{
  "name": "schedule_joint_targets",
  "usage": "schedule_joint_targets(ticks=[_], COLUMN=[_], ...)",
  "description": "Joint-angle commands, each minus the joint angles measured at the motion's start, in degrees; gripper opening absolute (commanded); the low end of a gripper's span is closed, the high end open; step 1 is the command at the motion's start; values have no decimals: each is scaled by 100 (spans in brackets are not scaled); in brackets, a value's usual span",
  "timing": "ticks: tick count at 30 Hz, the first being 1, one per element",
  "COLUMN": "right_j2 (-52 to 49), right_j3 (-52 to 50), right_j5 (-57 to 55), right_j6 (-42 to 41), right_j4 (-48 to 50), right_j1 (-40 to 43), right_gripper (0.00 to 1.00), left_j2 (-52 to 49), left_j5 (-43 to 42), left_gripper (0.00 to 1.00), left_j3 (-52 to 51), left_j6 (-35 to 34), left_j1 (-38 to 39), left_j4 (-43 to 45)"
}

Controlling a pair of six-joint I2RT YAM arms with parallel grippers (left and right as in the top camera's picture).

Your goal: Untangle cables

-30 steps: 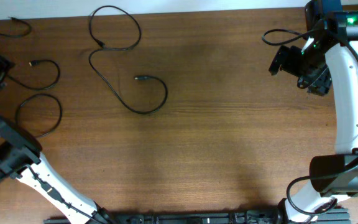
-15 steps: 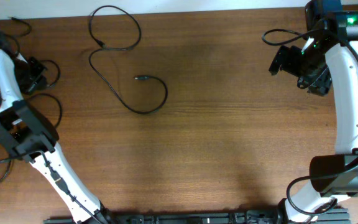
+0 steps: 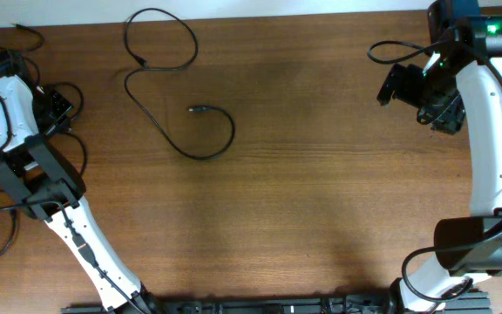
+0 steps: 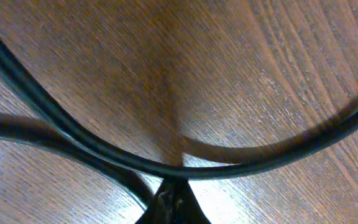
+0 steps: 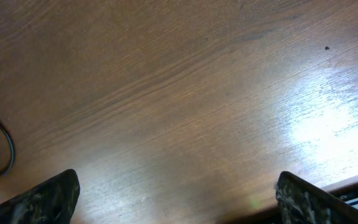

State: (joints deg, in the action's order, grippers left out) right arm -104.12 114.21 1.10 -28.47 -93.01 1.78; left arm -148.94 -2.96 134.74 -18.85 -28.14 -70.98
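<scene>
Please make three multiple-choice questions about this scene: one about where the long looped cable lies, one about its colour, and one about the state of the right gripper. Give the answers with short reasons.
1. In the overhead view, where does the long looped cable lie?
A. Toward the top, left of centre
B. Directly under the right arm
C. Along the bottom edge, between the arm bases

2. What colour is this cable?
A. White
B. Black
C. Red

3. What is the state of the right gripper?
A. Shut on a cable
B. Open, holding nothing
C. Shut and empty

Answers:
1 A: its loops run from the top edge down to left of centre, away from both arms.
2 B: it shows as a thin black line on the brown wood.
3 B: in the right wrist view its fingers stand far apart with only bare wood between them.
</scene>
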Motion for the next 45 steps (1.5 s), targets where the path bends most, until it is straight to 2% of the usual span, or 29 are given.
schedule_joint_targets(ticks=[1,3,5,11,18,21,24,26,27,28,30,31,32,35,36,37,38,39,41,45], right_j2=[66,66,66,66,66,66,66,66,66,66,66,66,66,66,66,66,66,66,66,136], right_j3=[33,33,33,33,33,33,33,33,33,33,33,33,33,33,33,33,33,33,33,35], right_j5=[-26,-26,-26,-26,-26,-26,-26,-26,-26,-26,-26,-26,-26,-26,-26,-26,-22,-26,264,640], right_j6=[-11,-11,-11,-9,-9,-9,-9,-11,-11,-9,-9,-9,-11,-9,-9,-11,-11,-9,-55,334], right_j4=[7,7,4,7,7,7,7,4,4,7,7,7,4,7,7,7,46,101,120,-319], right_j1=[13,13,13,13,13,13,13,13,13,13,13,13,13,13,13,13,13,13,13,11], right_gripper=[98,98,98,98,98,98,98,99,98,98,98,98,98,98,98,99,98,98,98,98], left_j2=[-149,-151,-151,-151,179,809,1580,1976,2334,2540,2828,2986,3082,3119,3117,3117,3117,3117,3117,3117], left_j5=[496,933,1331,1327,1300,986,210,-531,-1467,-1963,-2603,-2951,-3095,-2977,-2732,-2282,-1945,-1633,-1165,-1091], left_gripper=[0,0,0,0,0,0,0,0,0,0,0,0,0,0,10,71,94,99,99,99], left_j3=[9,9,9,9,11,11,11,11,11,11,11,11,11,9,9,9,9,9,9,9], left_j6=[-15,-186,-809,-901,-1504,-1502,-1421,-778,31,468,1239,1867,2210,2450,2544,2544,2542,2544,2542,2542], left_j1=[-24,-24,-24,-28,-24,-24,-24,-9,87,184,426,706,988,1971,2297,2616,2813,3042,3484,3858], left_j4=[-229,-535,-1071,-1851,-2306,-2249,-2026,-1725,-1473,-1410,-1388,-1397,-1414,-1423,-1394,-1327,-1327,-1320,-1276,-1213])
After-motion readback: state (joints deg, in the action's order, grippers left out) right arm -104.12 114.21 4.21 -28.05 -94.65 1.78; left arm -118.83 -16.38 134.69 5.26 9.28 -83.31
